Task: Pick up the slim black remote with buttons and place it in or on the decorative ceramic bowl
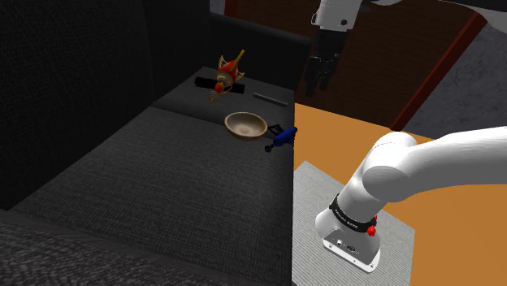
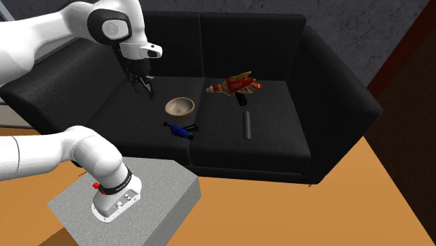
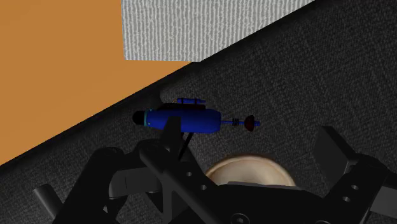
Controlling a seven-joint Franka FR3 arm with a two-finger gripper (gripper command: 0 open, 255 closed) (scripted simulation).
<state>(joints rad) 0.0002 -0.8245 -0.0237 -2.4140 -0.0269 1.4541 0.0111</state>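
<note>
Hand (image 1: 319,81) hangs open and empty high up to one side of the bowl (image 1: 245,124).

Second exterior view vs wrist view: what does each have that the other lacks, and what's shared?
Second exterior view's own: the red-and-gold toy on the seat, the sofa backrest, the white arm.
Wrist view's own: no new object, but a close look at the blue toy with its red tip, and the bowl partly behind the open tool.
Shared: bowl, blue toy, tool, sofa seat, orange floor, grey stand.
</note>
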